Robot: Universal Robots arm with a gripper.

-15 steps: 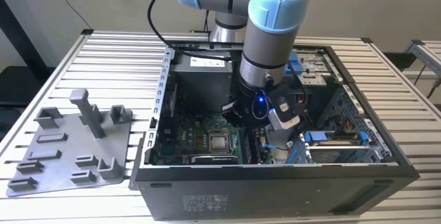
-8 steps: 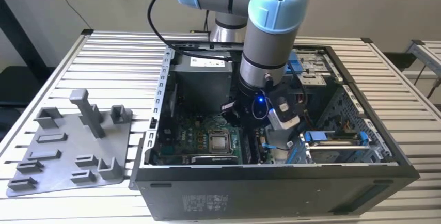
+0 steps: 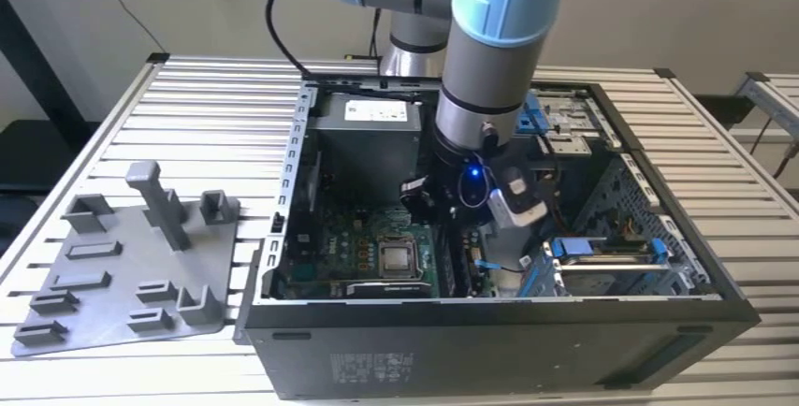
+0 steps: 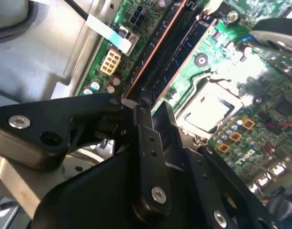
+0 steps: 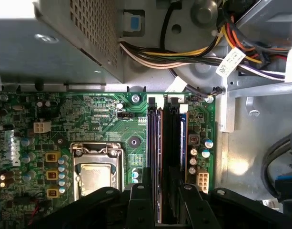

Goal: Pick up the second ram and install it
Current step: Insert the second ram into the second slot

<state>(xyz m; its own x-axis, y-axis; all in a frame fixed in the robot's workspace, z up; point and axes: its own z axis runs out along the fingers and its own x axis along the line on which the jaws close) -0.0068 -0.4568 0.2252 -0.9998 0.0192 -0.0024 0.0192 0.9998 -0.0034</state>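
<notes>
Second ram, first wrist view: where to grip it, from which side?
The ram stands on edge on the motherboard, thin, only its long upper edge exposed. Likely pinch that edge across the flat faces, coming straight down from above the board.

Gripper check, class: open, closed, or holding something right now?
End effector: part open around the second ram, which stands in the motherboard slot.
</notes>
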